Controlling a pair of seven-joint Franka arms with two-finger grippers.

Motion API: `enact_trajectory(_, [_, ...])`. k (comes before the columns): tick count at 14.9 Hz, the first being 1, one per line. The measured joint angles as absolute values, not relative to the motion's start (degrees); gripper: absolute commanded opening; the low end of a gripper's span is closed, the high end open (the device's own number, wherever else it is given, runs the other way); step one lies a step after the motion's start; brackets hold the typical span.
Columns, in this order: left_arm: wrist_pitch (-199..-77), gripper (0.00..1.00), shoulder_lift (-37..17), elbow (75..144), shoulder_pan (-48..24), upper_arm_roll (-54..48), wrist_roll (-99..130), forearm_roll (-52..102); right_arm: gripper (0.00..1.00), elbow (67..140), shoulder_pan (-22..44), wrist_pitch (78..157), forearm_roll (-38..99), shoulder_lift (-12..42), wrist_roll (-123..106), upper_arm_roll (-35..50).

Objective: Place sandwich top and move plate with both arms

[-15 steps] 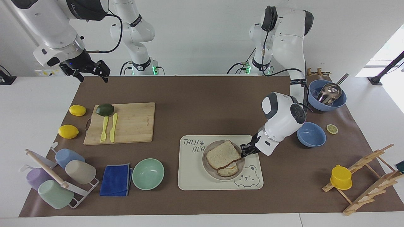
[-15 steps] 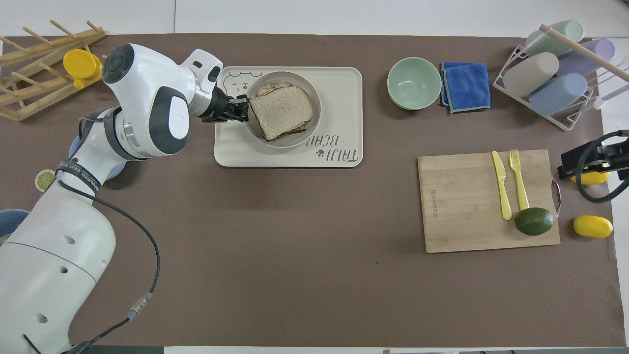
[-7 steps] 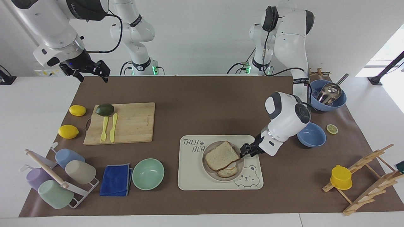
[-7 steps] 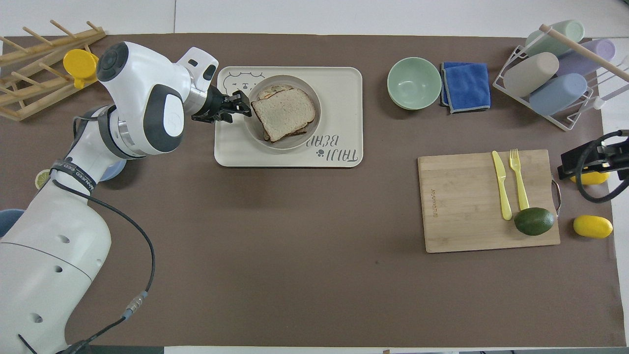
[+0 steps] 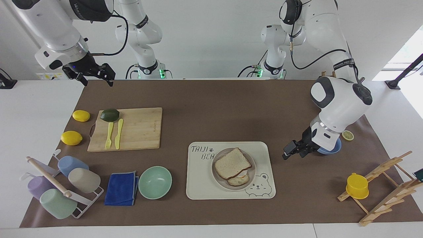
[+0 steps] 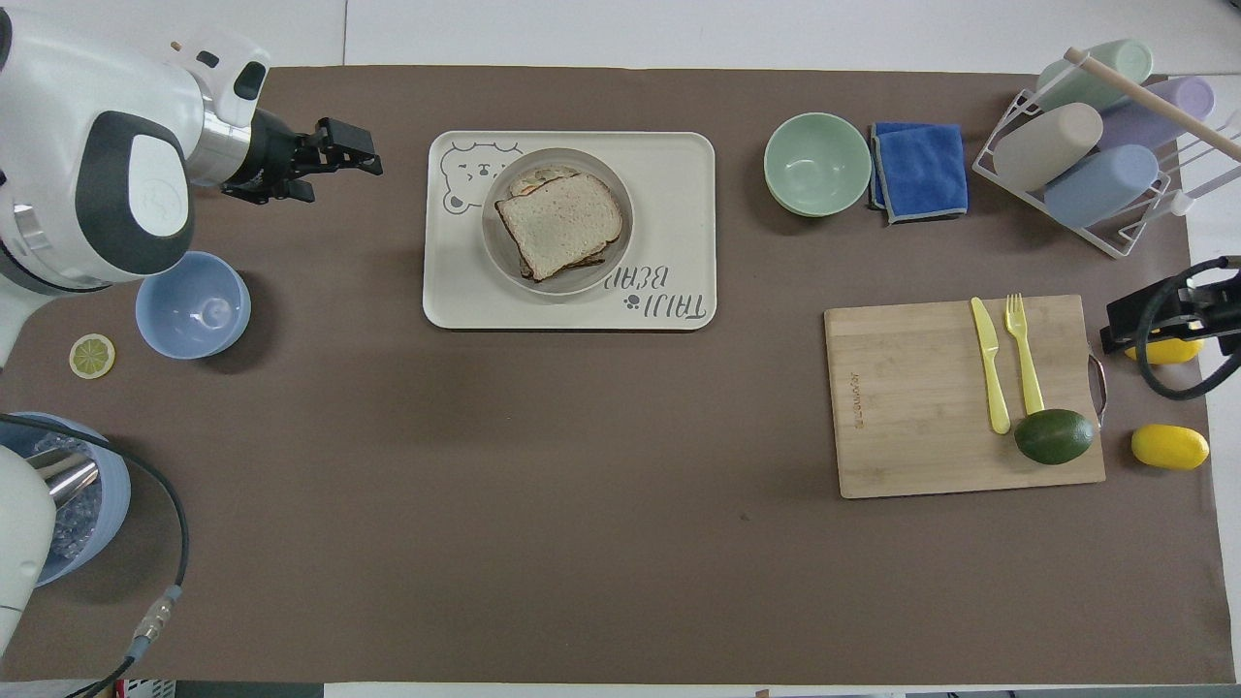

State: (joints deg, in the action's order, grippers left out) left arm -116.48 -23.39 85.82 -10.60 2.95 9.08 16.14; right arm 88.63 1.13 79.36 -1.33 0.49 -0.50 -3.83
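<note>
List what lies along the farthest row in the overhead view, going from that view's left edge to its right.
Left gripper → tray holding the plate and sandwich top → mint bowl → blue cloth → cup rack.

Egg toast (image 5: 240,178) mostly hidden under the sandwich top (image 5: 232,163), only an edge showing. Small blue bowl (image 5: 332,149) largely covered by the left arm in the facing view. Large blue bowl (image 6: 92,509) cut off at the overhead picture's edge, its contents unclear.
</note>
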Motion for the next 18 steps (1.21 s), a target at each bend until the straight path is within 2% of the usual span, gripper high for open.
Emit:
enact_trajectory(6, [-101.10,1.00,-12.51,85.77,-10.47,4.17,9.09,5.99,1.00,88.63,1.13,79.36,-1.33,0.49,-0.50,-3.83])
enact_trajectory(12, [-83.49,1.00,-1.63,86.10,-10.10,4.22,9.09,2.69,1.00,88.63,1.13,79.36,-1.33,0.49,-0.50,-3.83])
enact_trajectory(16, [-80.72,1.00,2.08,91.85,-9.84,3.72,9.06,2.55,1.00,88.63,1.13,79.36,-1.33,0.49,-0.50,-3.83])
enact_trajectory(18, [-81.40,1.00,3.08,94.75,-6.35,0.28,7.55,2.53,1.00,88.63,1.13,79.36,-1.33,0.49,-0.50,-3.83])
